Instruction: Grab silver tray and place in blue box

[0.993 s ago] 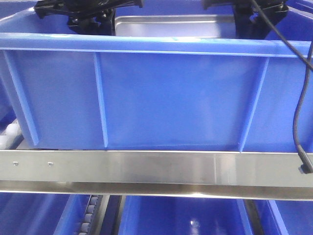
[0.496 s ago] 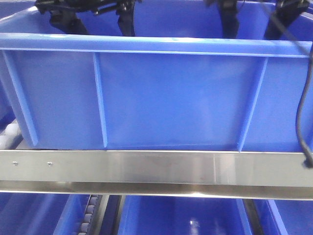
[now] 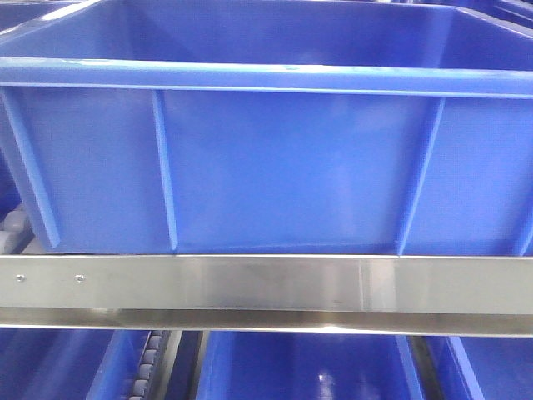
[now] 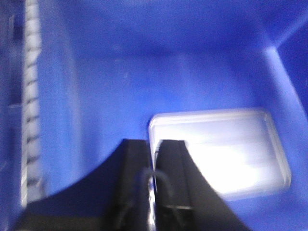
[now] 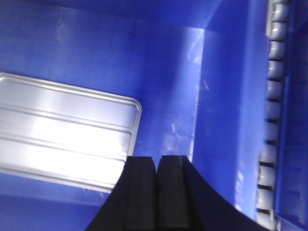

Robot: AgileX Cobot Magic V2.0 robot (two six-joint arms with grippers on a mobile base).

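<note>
Front view: low, level, close on blue box (image 3: 275, 167) side wall, steel rail (image 3: 266, 283) beneath at 6 o'clock. Left wrist view: looks down into box, blurred, silver tray (image 4: 221, 151) at 4 o'clock. Right wrist view: looks down too, tray at 9 o'clock. Both wrist views share tray and box floor.

The blue box (image 3: 275, 158) was seen as smooth, glossy plastic with moulded ribs. A brushed, reflective metal rail (image 3: 266, 287) was shown beneath it. Beyond the closed jaws, the silver tray (image 5: 62, 139) was rendered as bright, shiny metal, ridged. The right gripper (image 5: 156, 166) appeared matt black.
</note>
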